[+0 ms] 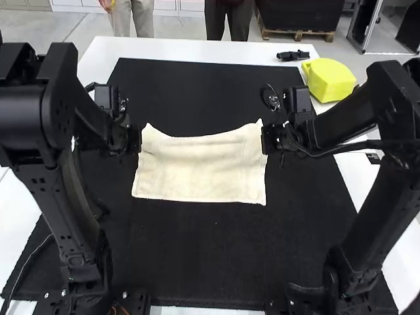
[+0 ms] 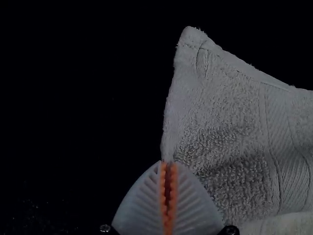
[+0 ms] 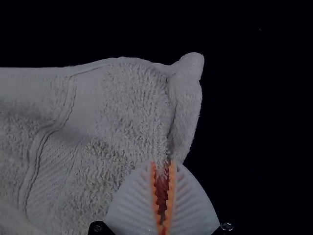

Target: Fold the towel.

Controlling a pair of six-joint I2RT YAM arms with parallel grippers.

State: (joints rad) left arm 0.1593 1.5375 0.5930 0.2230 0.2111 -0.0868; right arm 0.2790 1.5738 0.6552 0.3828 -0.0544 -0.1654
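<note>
Bulky, hard-edged and black, the left arm (image 1: 20, 118) and right arm (image 1: 387, 98) loom closest to me. Under them there's a smooth white table (image 1: 177, 49), then a flat black mat (image 1: 197, 262). Across it lies a cream terry towel (image 1: 200, 170), roughly rectangular, looped pile crossed by woven bands, far edge sagging. It sits between the left gripper (image 1: 138, 139) and right gripper (image 1: 264, 140), each clenched on its side near the far corner, ribbed white fingers (image 2: 139, 200) pinching cloth.
</note>
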